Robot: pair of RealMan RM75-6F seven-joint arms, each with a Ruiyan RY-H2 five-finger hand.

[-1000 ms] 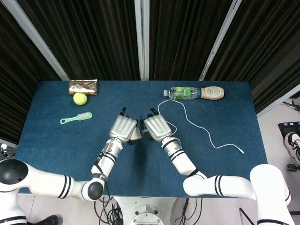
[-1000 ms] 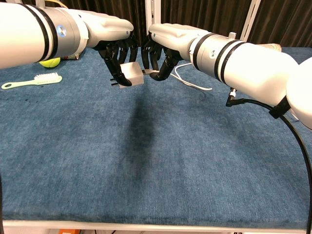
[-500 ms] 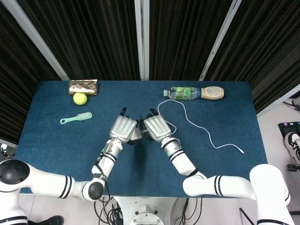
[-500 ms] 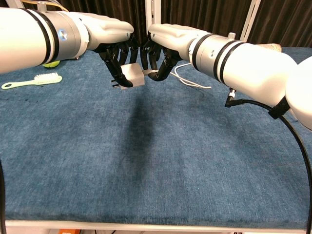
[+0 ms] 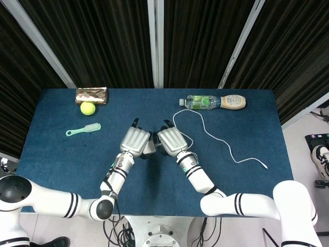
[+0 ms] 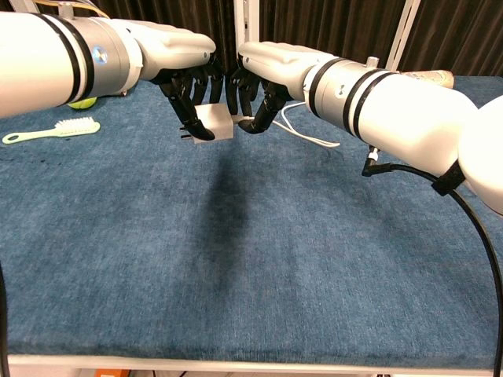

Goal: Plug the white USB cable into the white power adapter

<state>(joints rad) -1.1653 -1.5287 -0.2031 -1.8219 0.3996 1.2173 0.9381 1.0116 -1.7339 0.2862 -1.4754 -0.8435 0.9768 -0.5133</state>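
Note:
My left hand (image 5: 135, 140) (image 6: 185, 67) holds the white power adapter (image 6: 214, 123) (image 5: 149, 148) above the blue table, its prongs pointing left. My right hand (image 5: 171, 140) (image 6: 263, 71) pinches the plug end of the white USB cable (image 6: 245, 120) right against the adapter's side. Behind the right hand the cable (image 5: 216, 139) (image 6: 302, 133) runs in a loop towards the bottles, then trails across the cloth to its free end (image 5: 264, 166) at the right. Whether the plug is seated in the adapter is hidden by the fingers.
Two bottles (image 5: 213, 102) lie at the table's back right. At the back left are a yellow-green ball (image 5: 88, 108), a foil packet (image 5: 91, 95) and a green brush (image 5: 83, 129) (image 6: 51, 130). A black cable (image 6: 409, 166) hangs off my right forearm.
Both hands with the adapter and plug have stayed in nearly the same place in the chest view; the plug stays against the adapter.

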